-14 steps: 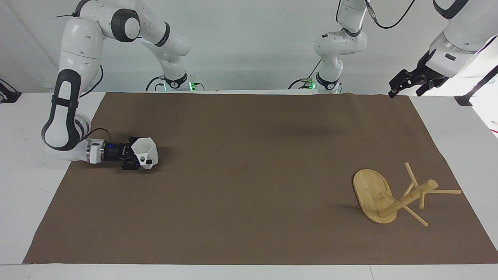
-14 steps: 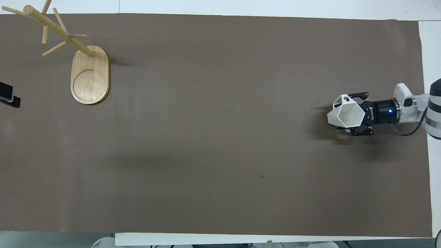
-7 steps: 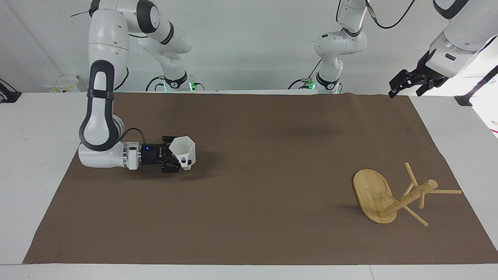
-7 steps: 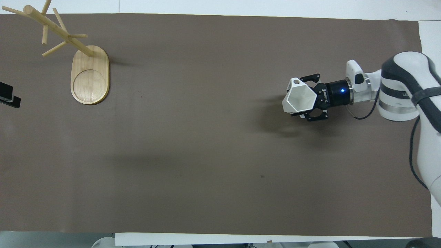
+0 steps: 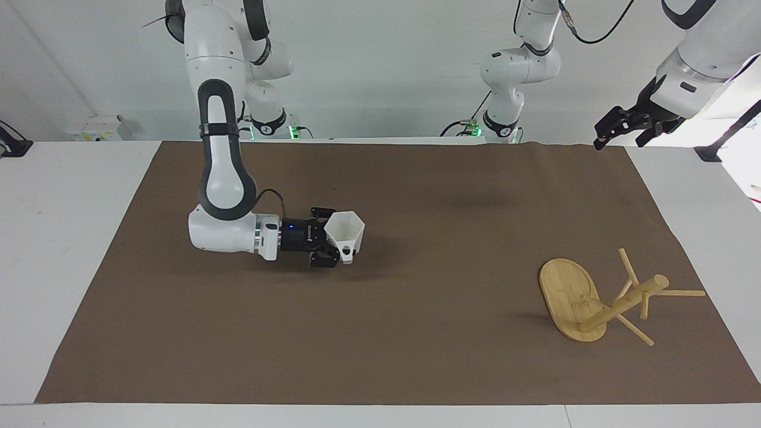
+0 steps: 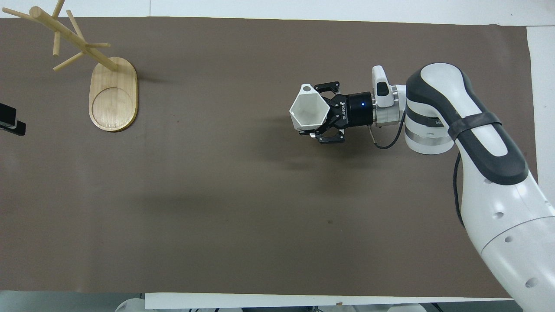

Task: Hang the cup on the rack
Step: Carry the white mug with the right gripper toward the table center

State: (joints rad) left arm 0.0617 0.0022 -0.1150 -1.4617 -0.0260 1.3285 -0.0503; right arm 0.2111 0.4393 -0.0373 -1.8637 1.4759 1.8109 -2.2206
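Observation:
My right gripper (image 5: 334, 241) is shut on the white faceted cup (image 5: 346, 233) and holds it well above the brown mat, near the table's middle. The cup's mouth faces up and its blocky handle points away from the robots. In the overhead view the right gripper (image 6: 320, 113) grips the cup (image 6: 308, 113) from the side. The bamboo rack (image 5: 624, 302) stands upright at the left arm's end, farther from the robots than the cup; it also shows in the overhead view (image 6: 112, 93). My left gripper (image 5: 621, 132) waits, open and empty, raised above that end's near corner.
The brown mat (image 5: 416, 333) covers most of the white table. The rack's thin pegs (image 5: 681, 292) stick out past its oval base toward the mat's edge. The left gripper's tip (image 6: 9, 120) shows at the overhead view's edge.
My right arm has carried the cup across the mat from its own end toward the middle, closer to the rack. The left arm and the rack have not moved.

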